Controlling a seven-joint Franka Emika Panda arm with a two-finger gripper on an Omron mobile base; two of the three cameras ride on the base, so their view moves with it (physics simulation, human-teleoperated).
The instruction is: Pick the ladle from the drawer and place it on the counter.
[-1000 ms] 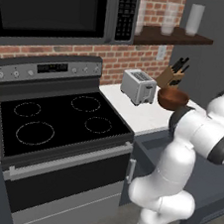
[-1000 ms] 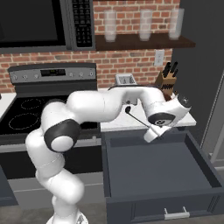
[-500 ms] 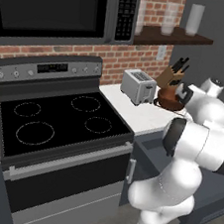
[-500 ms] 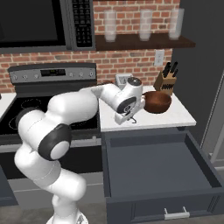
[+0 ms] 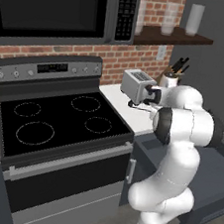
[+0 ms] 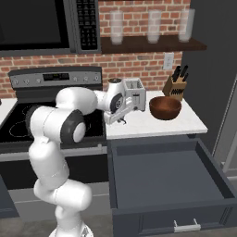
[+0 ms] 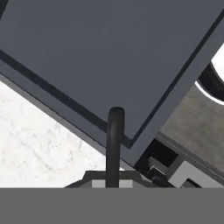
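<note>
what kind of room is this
A home-style kitchen, by the look of it: a black glass stove under a microwave, a toaster and knife block on a white counter, and an open drawer.

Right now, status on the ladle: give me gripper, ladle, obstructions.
Gripper shut on ladle, above the counter's left end, by the stove. Drawer open, bare. Toaster and brown bowl just behind; counter in front of them free.
</note>
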